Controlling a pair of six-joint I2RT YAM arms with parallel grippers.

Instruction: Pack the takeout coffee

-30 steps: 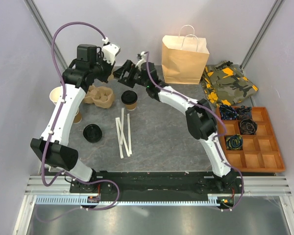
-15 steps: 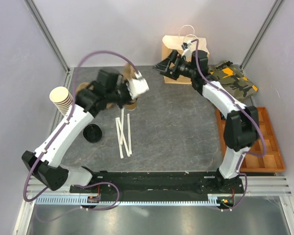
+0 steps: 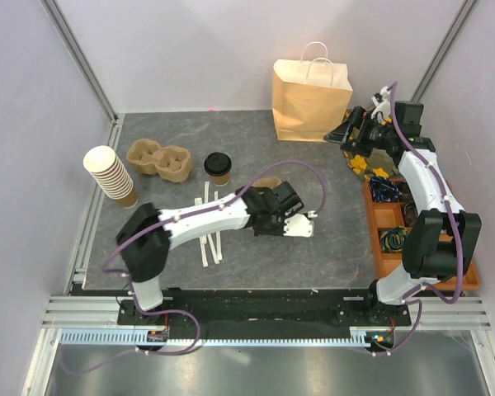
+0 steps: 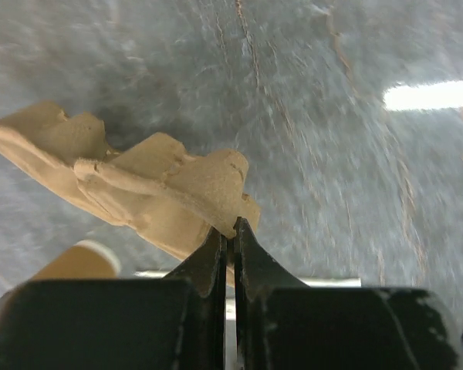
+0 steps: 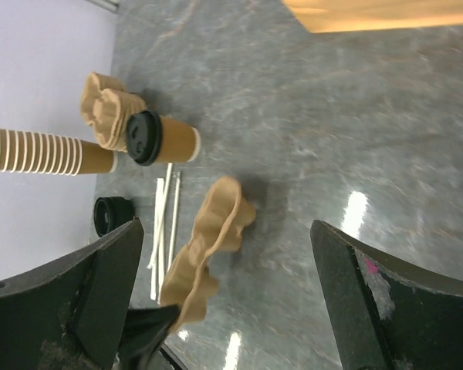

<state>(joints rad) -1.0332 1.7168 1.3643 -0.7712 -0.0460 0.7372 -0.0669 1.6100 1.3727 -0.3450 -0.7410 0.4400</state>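
At centre, left jaws seemingly pinching carrier edge

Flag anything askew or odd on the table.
One pulp cup carrier is tipped on edge mid-table, pinched by its rim in the left gripper, jaws shut. The takeout coffee stands upright; no spill visible.

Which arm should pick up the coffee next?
Probably the right. Its tool is open and empty, beside the bag. The left tool is shut on a cardboard carrier, so it is busy, though it is nearer the coffee.
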